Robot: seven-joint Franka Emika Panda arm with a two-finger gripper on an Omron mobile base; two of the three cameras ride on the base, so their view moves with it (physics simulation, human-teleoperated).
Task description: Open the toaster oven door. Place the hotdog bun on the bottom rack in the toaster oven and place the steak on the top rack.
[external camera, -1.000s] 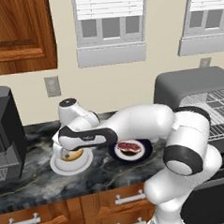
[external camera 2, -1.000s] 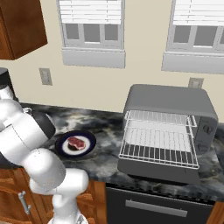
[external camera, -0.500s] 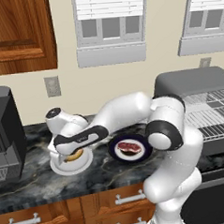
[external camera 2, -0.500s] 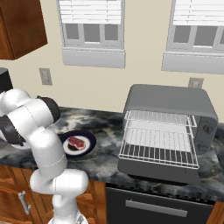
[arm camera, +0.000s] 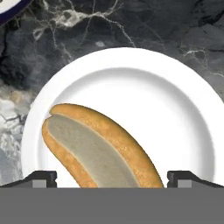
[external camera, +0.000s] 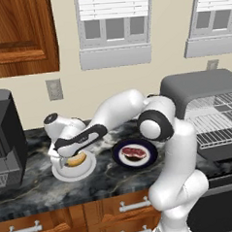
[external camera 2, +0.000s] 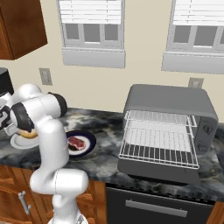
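Swinging further left since a moment ago, the white arm's two-finger gripper (arm camera: 112, 177) now hangs wide-jawed right over the oblong golden-tan hotdog bun (arm camera: 98, 151), split along its pale middle, lying on a round white plate (arm camera: 175, 113) on the dark marbled counter (arm camera: 144, 26).

We see a white plate (arm camera: 183, 109) on the dark marble counter (external camera: 40, 190), a dark-rimmed plate (external camera: 121, 149) at its three o'clock.

Arm reaches from lower right of the left base view across to centre-left, elbow raised, wrist bent downward. Gripper (arm camera: 112, 178) spread wide (fingertips (arm camera: 42, 178) at bottom corners, hand view), nothing clamped.
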